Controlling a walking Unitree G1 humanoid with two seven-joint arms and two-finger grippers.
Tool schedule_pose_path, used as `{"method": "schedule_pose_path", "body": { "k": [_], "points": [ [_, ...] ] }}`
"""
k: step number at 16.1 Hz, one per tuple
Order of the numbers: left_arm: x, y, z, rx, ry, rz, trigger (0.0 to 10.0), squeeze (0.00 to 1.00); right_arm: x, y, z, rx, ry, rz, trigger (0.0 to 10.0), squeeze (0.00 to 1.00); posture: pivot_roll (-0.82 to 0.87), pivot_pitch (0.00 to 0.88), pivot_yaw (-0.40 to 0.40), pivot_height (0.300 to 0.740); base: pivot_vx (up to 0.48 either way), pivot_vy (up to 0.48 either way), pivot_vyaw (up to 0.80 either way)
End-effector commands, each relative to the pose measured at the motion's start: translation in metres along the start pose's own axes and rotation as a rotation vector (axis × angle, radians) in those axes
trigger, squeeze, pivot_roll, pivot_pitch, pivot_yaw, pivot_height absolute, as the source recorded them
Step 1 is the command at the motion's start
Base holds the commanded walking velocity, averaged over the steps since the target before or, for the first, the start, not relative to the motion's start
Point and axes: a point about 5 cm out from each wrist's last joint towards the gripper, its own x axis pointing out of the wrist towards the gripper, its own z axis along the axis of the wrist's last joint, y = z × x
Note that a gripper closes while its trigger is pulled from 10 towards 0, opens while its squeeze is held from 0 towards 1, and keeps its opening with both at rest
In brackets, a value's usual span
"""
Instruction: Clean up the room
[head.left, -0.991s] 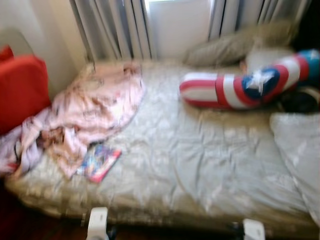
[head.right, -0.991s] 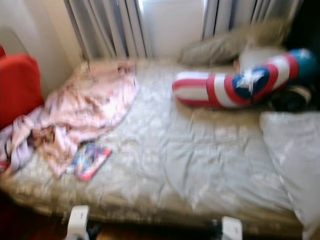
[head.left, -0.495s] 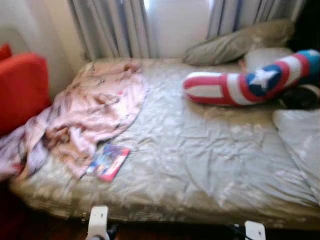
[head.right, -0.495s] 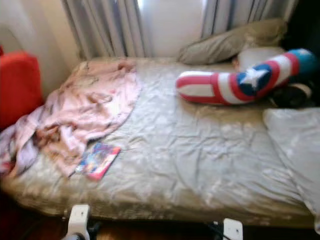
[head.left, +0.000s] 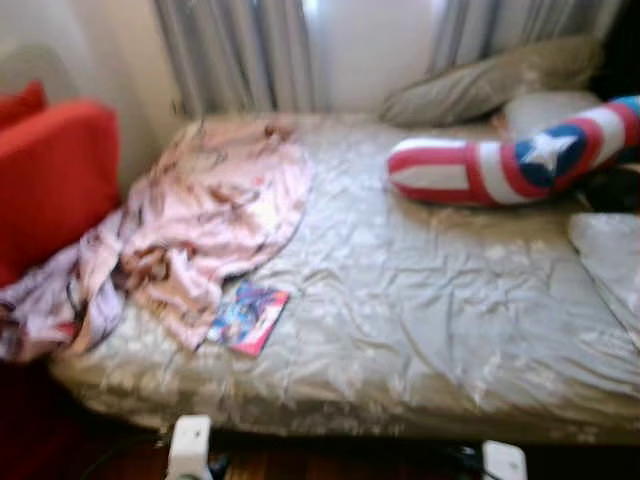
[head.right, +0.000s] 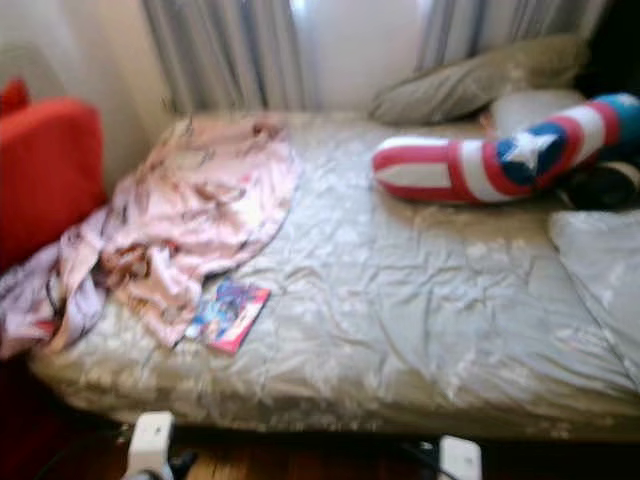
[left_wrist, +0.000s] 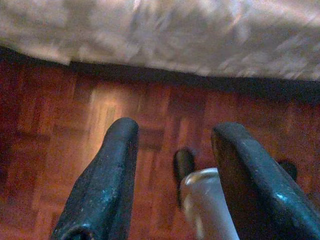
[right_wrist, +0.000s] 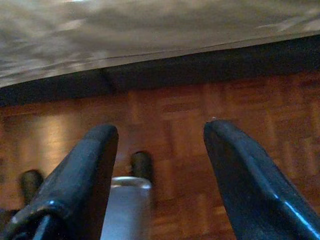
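Lying on the bed (head.left: 430, 320) toward its near left corner, the small colourful book (head.left: 248, 317) sits flat on the grey cover, its upper edge tucked just against the rumpled pink blanket (head.left: 215, 215) that spills off the bed's left side toward the red chair (head.left: 55, 170). Its long axis runs slantwise, from the near edge away and to the right. Both arms hang low over the wooden floor (left_wrist: 150, 115) in front of the bed: the left gripper (left_wrist: 172, 165) and the right gripper (right_wrist: 157, 170) each have their fingers spread and hold nothing. By my reading the left gripper is the nearer one, since the book lies forward, up and slightly right of it.
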Motion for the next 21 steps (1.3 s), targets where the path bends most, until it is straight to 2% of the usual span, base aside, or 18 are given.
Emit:
{"method": "schedule_pose_path", "body": {
  "k": [1, 21],
  "points": [
    [-0.0010, 0.0006, -0.0050, -0.001, 0.020, 0.005, 10.0, 0.00, -0.0006, 0.0008, -0.0024, -0.003, 0.005, 0.005, 10.0, 0.00, -0.04, 0.060, 0.038, 0.740, 0.000, 0.319, 0.00],
    [-0.0003, 0.0001, -0.0024, -0.006, 0.011, 0.006, 10.0, 0.00, -0.0003, 0.0018, -0.0011, 0.000, -0.001, 0.014, 10.0, 0.00, -0.04, 0.069, 0.035, 0.740, 0.000, 0.317, 0.00]
  ]
}}
